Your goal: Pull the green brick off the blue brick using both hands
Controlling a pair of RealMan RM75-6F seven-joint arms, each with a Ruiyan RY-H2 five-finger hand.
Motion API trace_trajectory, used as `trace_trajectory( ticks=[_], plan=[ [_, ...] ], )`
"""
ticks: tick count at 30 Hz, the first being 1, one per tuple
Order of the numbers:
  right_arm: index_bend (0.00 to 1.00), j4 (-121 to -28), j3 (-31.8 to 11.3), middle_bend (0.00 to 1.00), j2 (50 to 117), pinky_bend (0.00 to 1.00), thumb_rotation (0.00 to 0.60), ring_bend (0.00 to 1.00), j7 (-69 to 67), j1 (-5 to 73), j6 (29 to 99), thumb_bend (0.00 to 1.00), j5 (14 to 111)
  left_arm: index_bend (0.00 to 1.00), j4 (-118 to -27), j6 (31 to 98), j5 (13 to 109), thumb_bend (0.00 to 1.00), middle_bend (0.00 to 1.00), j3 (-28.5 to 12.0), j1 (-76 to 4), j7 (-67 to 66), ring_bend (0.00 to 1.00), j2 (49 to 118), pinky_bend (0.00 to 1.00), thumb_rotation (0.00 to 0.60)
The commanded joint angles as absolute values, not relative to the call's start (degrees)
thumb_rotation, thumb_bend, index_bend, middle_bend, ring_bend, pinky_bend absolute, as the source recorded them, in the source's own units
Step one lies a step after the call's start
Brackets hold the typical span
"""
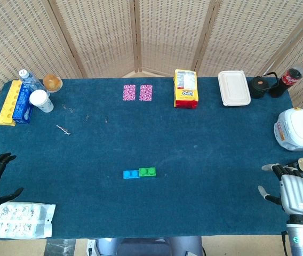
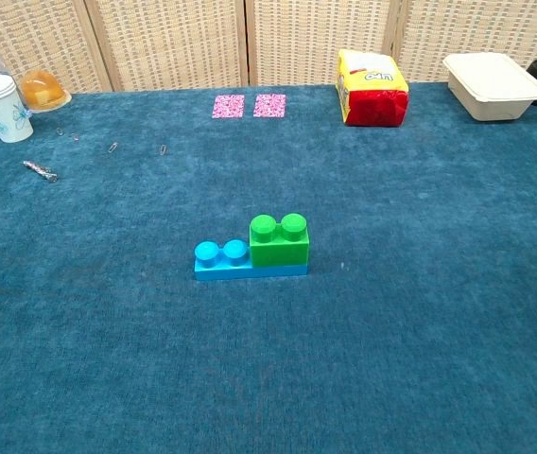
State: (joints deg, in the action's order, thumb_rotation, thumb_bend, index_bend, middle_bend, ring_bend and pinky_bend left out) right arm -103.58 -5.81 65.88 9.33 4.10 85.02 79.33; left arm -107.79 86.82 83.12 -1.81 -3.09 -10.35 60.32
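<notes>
Where it sits, green brick (image 2: 279, 241) tops blue brick (image 2: 221, 260).

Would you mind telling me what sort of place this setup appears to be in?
Probably a robot test station indoors: a blue cloth-covered table, woven folding screens behind it, and assorted props such as stacked green and blue toy bricks.

Head view: shot from high above the near edge, looking steeply down on the whole blue table (image 1: 194, 144), with folding screens (image 1: 167, 32) at 12 o'clock. Chest view: low and close, facing 12 o'clock across the cloth. Both frame the joined bricks (image 2: 251, 248) and yellow snack bag (image 2: 372, 88).
</notes>
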Motion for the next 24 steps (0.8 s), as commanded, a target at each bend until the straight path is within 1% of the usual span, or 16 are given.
trace_trajectory(
  ticks=[1, 11, 16, 19, 20, 22, 24],
  plan=[
    [0.37, -103.54, -5.93, 0.39, 65.98, 0.26, 0.600, 0.39, 9.25, 4.15, 85.06, 0.28, 79.31, 0.23, -107.85, 86.85, 83.14, 0.19, 0.21, -1.79, -3.04, -10.42, 0.10, 60.26, 0.25, 0.600],
    [0.37, -103.28, -5.58, 0.39, 66.24, 0.26, 0.600, 0.39, 8.70, 3.70, 85.55, 0.28, 79.76, 0.23, -108.23, 86.91, 83.10, 0.19, 0.21, -1.70, -2.73, -10.24, 0.10, 59.66, 0.25, 0.600],
    [0.37, -103.19, -5.69, 0.39, 65.95, 0.26, 0.600, 0.39, 8.13, 3.43, 85.91, 0.28, 79.73, 0.23, -109.05, 85.30, 83.81, 0.19, 0.22, -1.72, -3.87, -11.60, 0.10, 58.98, 0.25, 0.600],
    [0.37, -103.27, -5.56, 0.39, 65.62, 0.26, 0.600, 0.39, 7.77, 3.34, 85.88, 0.28, 79.99, 0.24, -110.00, 83.49, 84.06, 0.19, 0.24, -2.06, -5.28, -13.05, 0.13, 58.24, 0.27, 0.600],
    [0.37, -103.25, -5.55, 0.39, 65.58, 0.26, 0.600, 0.39, 7.67, 3.32, 85.86, 0.28, 80.00, 0.25, -110.36, 82.86, 84.09, 0.19, 0.26, -2.13, -5.72, -13.69, 0.16, 58.00, 0.30, 0.600],
    [0.37, -103.14, -5.48, 0.39, 65.41, 0.26, 0.600, 0.39, 7.33, 3.19, 85.83, 0.28, 79.95, 0.30, -111.53, 81.24, 84.22, 0.19, 0.33, -2.32, -6.96, -15.93, 0.27, 57.40, 0.38, 0.600],
    [0.37, -103.06, -5.35, 0.39, 65.38, 0.26, 0.600, 0.39, 6.87, 3.15, 85.71, 0.28, 80.15, 0.38, -113.91, 77.95, 85.70, 0.19, 0.43, -2.79, -9.87, -20.31, 0.40, 57.87, 0.52, 0.600]
  ],
)
